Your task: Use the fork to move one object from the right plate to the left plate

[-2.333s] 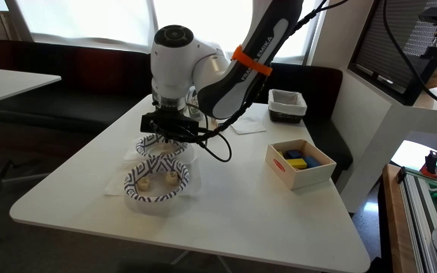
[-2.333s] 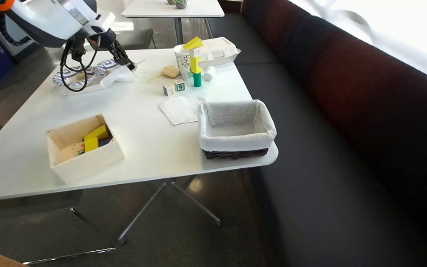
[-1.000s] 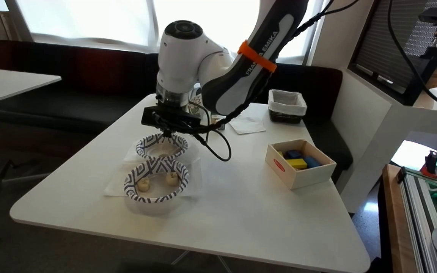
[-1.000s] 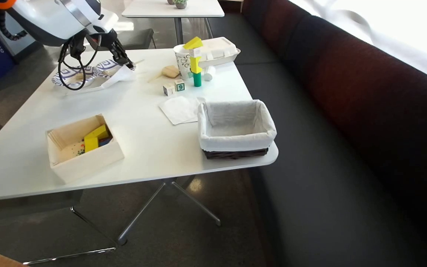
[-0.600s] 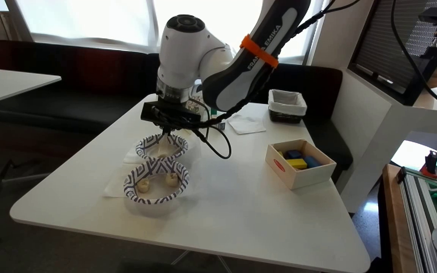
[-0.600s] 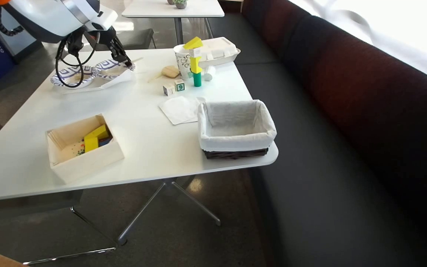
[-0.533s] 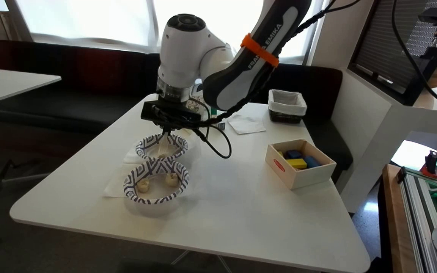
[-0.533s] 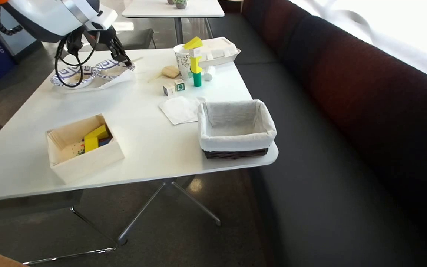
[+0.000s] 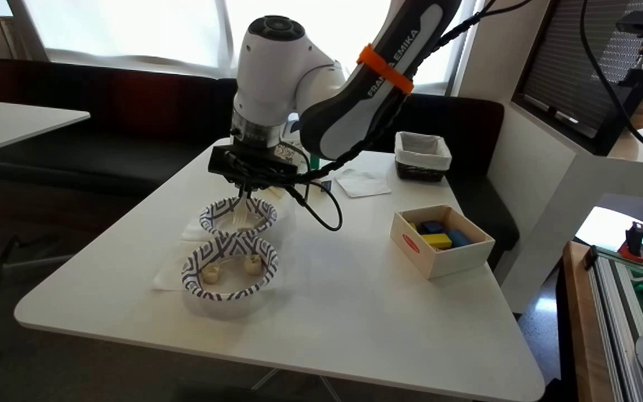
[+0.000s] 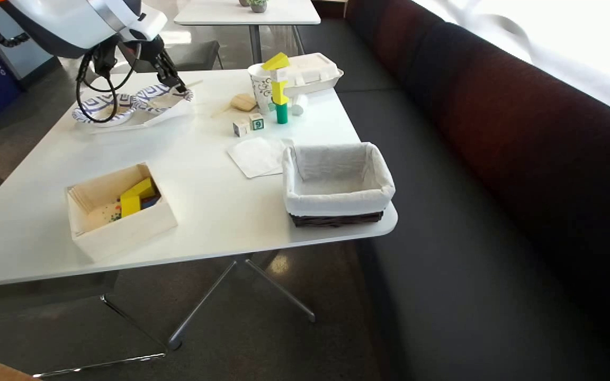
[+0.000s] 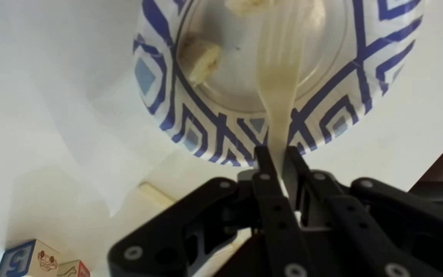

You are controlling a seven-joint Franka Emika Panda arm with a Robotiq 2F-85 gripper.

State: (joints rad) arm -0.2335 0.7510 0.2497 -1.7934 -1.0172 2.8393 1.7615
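Two bowl-like paper plates with blue and white patterns stand close together. In an exterior view the near plate [image 9: 204, 258] holds two banana pieces [image 9: 253, 264]. The far plate [image 9: 216, 208] also shows in the wrist view [image 11: 221, 130] with two banana pieces [image 11: 200, 61], one cut by the top edge. My gripper [image 9: 245, 191] is shut on the handle of a pale fork [image 11: 279, 77], just outside the far plate's rim; its fingertips show in the wrist view [image 11: 278, 152]. The fork tilts down into that plate, tines near one piece. I cannot tell whether they touch it.
An open wooden box [image 10: 125, 233] with blocks and a lined basket [image 10: 339, 205] stand on the table. Napkins [image 10: 254, 157], letter cubes [image 10: 241, 128], a block tower [image 10: 280, 95], a paper cup [image 10: 261, 87] and a white carton [image 10: 310, 74] are there too.
My gripper has risen and moved slightly away from the near plate in the exterior view. The fork now shows with its tines down in the far plate. It stays held.
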